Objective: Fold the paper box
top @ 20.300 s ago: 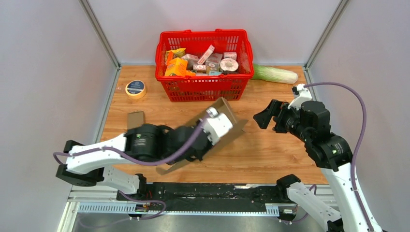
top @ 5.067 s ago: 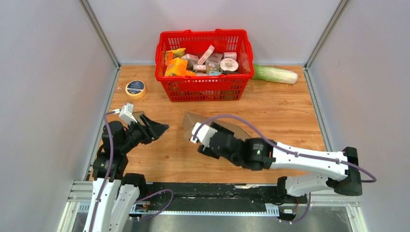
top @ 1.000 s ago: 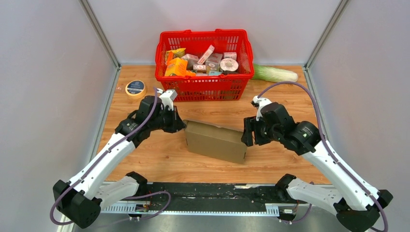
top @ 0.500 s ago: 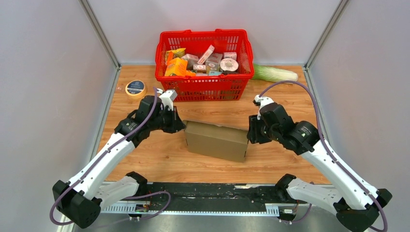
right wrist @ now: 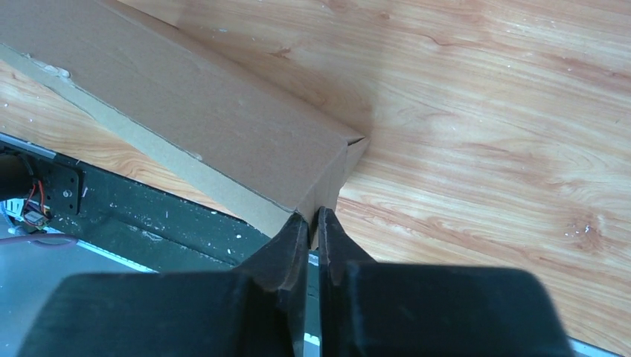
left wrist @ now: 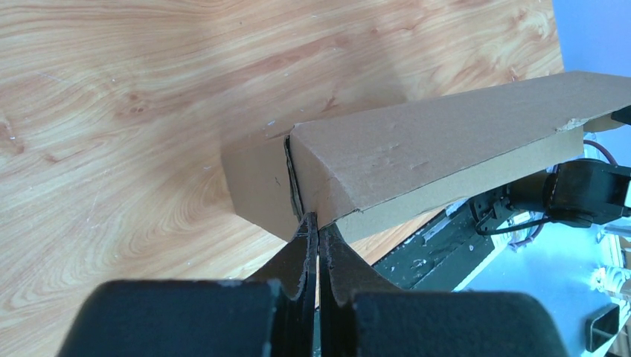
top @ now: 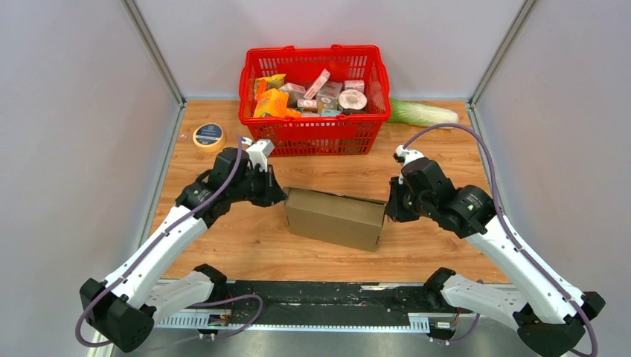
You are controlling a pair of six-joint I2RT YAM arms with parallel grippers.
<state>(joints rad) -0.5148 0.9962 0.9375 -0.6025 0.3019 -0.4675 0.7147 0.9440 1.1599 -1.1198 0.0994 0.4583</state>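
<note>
On the wooden table (top: 446, 167), the left gripper (left wrist: 314, 223), clenched shut, touches the brown cardboard box's (top: 335, 216) left end. The right gripper (right wrist: 313, 218) pinches its right end edge.

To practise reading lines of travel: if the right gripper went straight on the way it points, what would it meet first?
The paper box: the right gripper has its tips at the box's end corner, apparently touching, nothing between.

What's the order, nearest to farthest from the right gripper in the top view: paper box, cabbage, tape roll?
1. paper box: at the tips of the right gripper, mid-table.
2. cabbage: far right corner of the table.
3. tape roll: far left side, across the table.
</note>
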